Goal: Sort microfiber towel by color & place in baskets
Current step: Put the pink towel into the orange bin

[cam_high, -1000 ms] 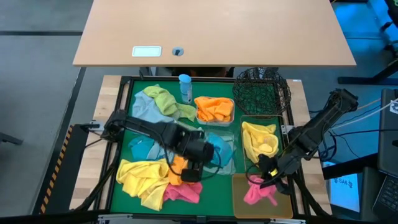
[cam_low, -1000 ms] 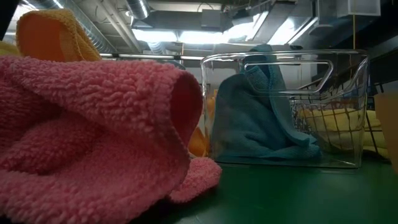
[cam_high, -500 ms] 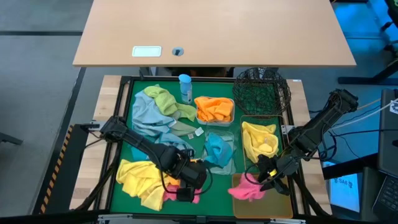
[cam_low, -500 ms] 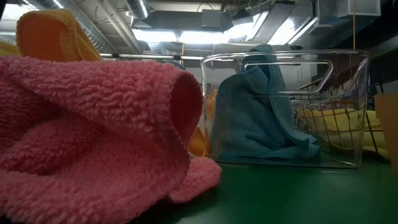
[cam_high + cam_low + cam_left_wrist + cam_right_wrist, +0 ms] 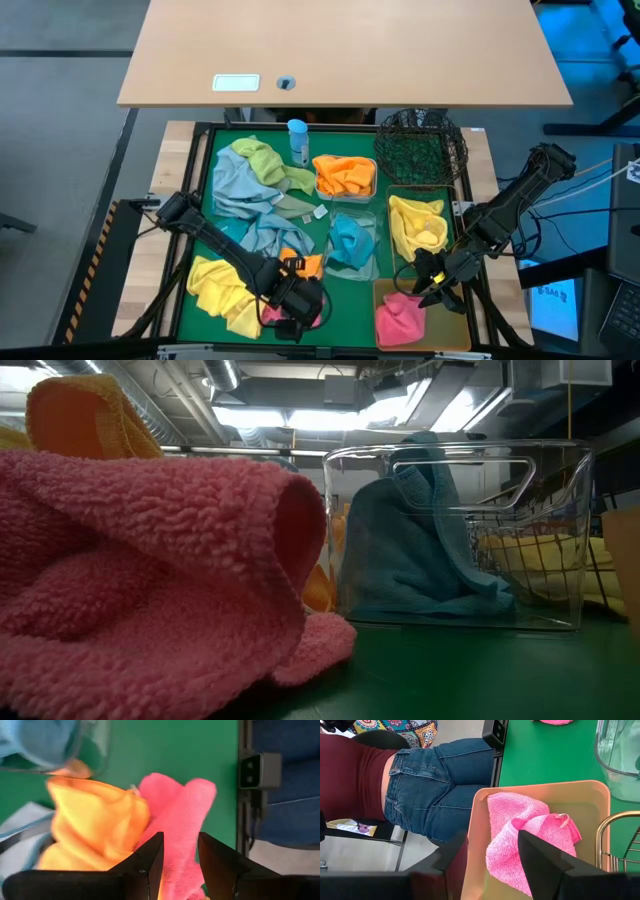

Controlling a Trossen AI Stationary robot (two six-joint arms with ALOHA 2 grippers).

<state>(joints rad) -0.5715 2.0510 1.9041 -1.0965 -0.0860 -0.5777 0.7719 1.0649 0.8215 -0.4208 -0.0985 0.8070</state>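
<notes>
Left claw (image 5: 177, 857), fingers spread, is being held over the loose pink microfiber towel (image 5: 182, 820); overlapping orange microfiber towel (image 5: 95, 827) risks being pinched too. Right claw (image 5: 432, 283), also spread, is being held over the amber plastic tub (image 5: 540, 787).

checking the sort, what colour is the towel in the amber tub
Pink. The towel lying in the amber tub shows best in the right wrist view.

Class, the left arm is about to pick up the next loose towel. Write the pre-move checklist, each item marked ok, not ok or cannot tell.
1. Left hand open over the pink towel: ok.
2. Orange towel clear of that pink towel: not ok, touching.
3. Right hand open, empty: ok.
4. Dropped pink towel inside amber tub: ok.
5. Person away from table edge: not ok.
</notes>
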